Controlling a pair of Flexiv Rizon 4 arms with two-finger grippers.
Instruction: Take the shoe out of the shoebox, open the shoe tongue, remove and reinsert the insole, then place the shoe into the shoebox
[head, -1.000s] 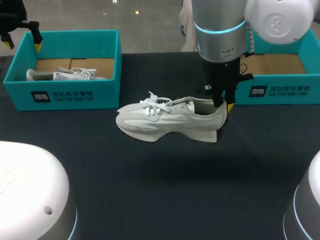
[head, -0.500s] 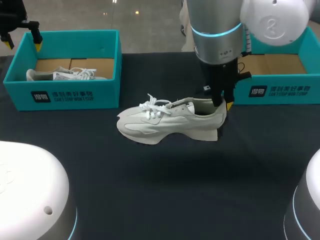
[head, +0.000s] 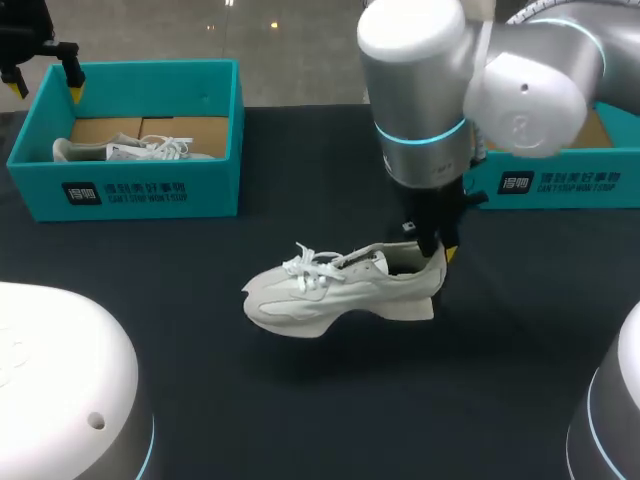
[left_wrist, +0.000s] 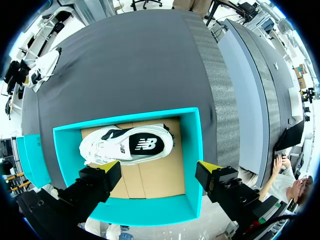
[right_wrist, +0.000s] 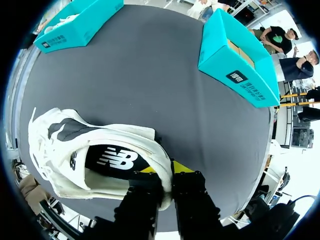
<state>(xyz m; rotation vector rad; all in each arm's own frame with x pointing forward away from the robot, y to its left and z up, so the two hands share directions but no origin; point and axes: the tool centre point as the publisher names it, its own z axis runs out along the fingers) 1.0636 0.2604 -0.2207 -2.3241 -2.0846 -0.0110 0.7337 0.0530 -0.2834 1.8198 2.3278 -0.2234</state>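
The shoe (head: 340, 290) is a pale, off-white trainer out over the open middle of the dark tabletop (head: 300, 400); its long axis runs across the head view, toe toward my left and heel toward my right, the toe end somewhat nearer the robot than the heel; it is upright, opening upward, with the white laces (head: 310, 265) lying loose over the front. Whether the sole touches the tabletop or hangs just above it I cannot tell.

The right pincer (head: 440, 250) comes straight down onto the heel and is clenched on the shoe's heel collar; in the right wrist view one yellow-tipped finger is inside the opening and the other behind the heel, the rim pinched between them; the dark insole (right_wrist: 112, 160) shows inside the shoe, ahead of the fingers.

The right shoebox (head: 560, 180), teal with a cardboard floor, stands behind the shoe to my right, close to the heel yet apart from it; the right arm's thick wrist hides part of it.

The left shoebox (head: 150, 185), also teal, stands at the far left, well apart from the shoe; a second shoe (head: 130, 150) lies in it on the cardboard floor, lengthwise along the box. The left pincer (left_wrist: 157, 172) hangs over this box, released, its fingers spread wide and holding nothing; the second shoe lies ahead of them, untouched.
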